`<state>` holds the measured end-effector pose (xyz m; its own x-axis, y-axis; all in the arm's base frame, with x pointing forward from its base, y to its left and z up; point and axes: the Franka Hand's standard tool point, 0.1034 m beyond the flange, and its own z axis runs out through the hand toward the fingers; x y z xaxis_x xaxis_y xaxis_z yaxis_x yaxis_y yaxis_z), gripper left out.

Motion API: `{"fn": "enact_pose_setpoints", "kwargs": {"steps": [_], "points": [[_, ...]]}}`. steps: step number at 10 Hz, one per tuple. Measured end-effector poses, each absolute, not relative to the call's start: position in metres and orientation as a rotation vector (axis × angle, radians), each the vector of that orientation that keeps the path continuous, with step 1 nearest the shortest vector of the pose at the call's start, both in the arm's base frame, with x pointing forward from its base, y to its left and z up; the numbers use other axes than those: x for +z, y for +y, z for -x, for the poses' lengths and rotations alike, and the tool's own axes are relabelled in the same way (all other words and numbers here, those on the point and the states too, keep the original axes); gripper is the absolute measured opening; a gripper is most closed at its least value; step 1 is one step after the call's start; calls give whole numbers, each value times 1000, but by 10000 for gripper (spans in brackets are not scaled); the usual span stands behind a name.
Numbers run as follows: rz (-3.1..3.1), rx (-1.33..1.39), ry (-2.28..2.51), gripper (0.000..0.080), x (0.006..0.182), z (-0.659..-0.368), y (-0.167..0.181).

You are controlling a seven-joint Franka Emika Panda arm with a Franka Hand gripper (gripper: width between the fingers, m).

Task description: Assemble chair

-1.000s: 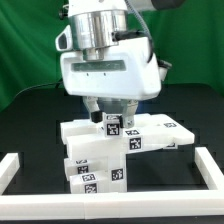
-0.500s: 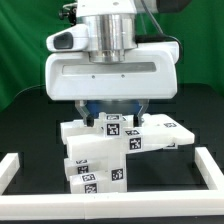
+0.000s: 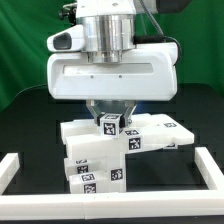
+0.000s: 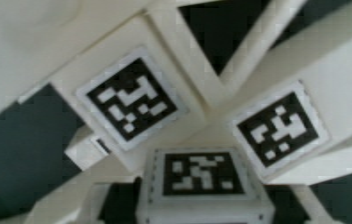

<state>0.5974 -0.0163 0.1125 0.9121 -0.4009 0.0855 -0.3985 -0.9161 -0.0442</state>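
- A large white robot wrist [image 3: 112,75] fills the upper half of the exterior view. Its tool [image 3: 109,110] hangs straight down over a cluster of white chair parts on the black table [image 3: 175,172].
- Directly under the tool sits a small cube [image 3: 110,124] bearing a black-and-white tag. The fingers show below the wrist, closing on either side of the cube.
- From the cube, a flat panel [image 3: 158,131] reaches toward 3 o'clock. A chunky block [image 3: 90,148] lies toward 7 o'clock, and two tagged blocks [image 3: 95,176] sit at 6 o'clock.
- The wrist view shows three tags close up; the nearest tag [image 4: 199,172] is probably the cube's.
- White border rails [image 3: 20,165] frame the table.
- Progress, as a judgement: the parts are joined into a chair lying tipped over. Most of the joining seems done.
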Motion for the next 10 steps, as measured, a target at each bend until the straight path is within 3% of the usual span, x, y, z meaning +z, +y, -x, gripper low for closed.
{"fn": "enact_pose_setpoints", "kwargs": {"steps": [10], "points": [[2420, -131, 1835, 284, 113, -600, -20]]}}
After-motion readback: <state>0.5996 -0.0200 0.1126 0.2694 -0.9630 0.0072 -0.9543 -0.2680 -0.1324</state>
